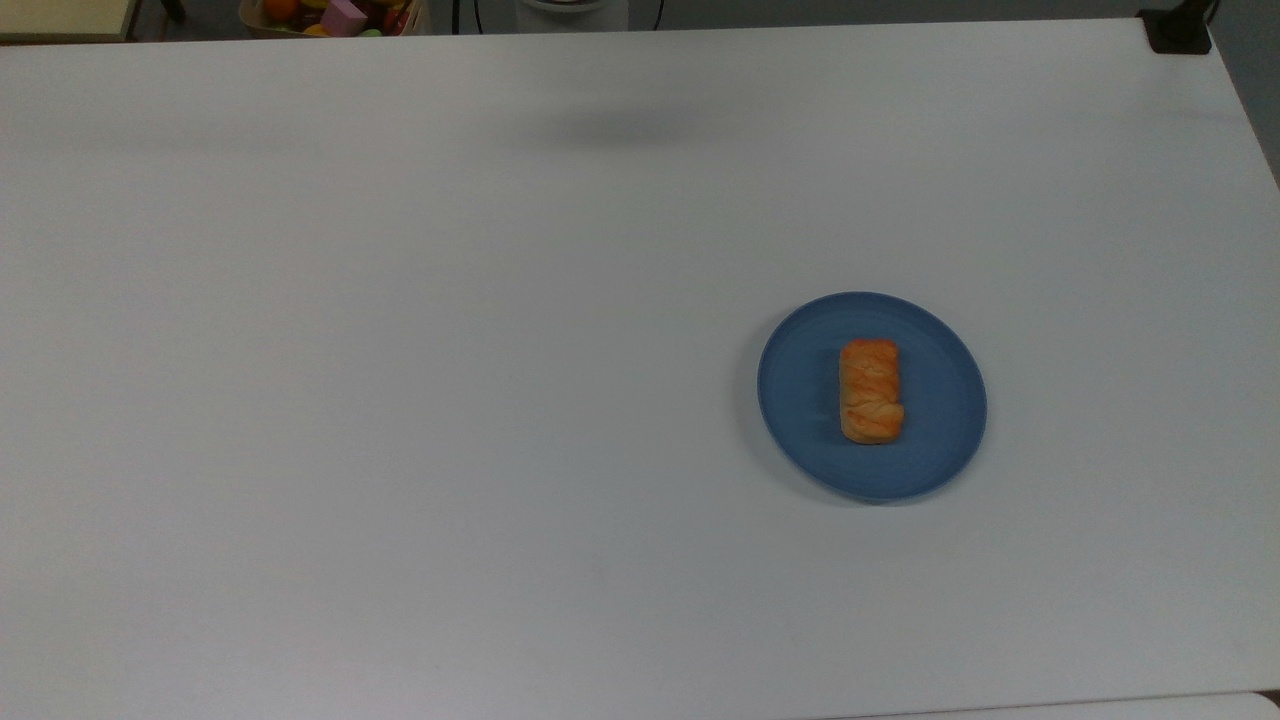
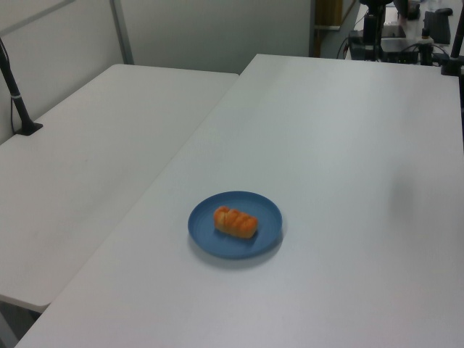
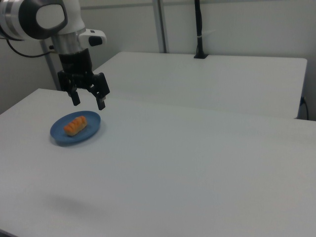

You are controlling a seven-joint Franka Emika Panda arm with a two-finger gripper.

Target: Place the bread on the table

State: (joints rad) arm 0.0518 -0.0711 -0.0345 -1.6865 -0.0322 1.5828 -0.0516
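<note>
The bread [image 1: 871, 390], a small golden-orange roll with a ridged top, lies in the middle of a round blue plate [image 1: 800, 370] on the white table [image 1: 400, 400]. The left view shows the bread [image 2: 235, 222] on the plate [image 2: 201, 230] near the table's [image 2: 348, 130] left edge. In the right view my gripper [image 3: 89, 103] hangs open in the air, empty, fingers pointing down, drawn just above and to the right of the bread [image 3: 75, 125] and plate [image 3: 59, 139]. Its faint shadow [image 1: 620, 125] falls far from the plate on the table [image 3: 197, 163].
A second white table [image 2: 94, 145] adjoins this one. A box of coloured toys [image 1: 335, 15] sits beyond the top view's upper left edge. Black clamped posts stand at a table corner [image 1: 1178, 30] and on the neighbouring table [image 2: 18, 94].
</note>
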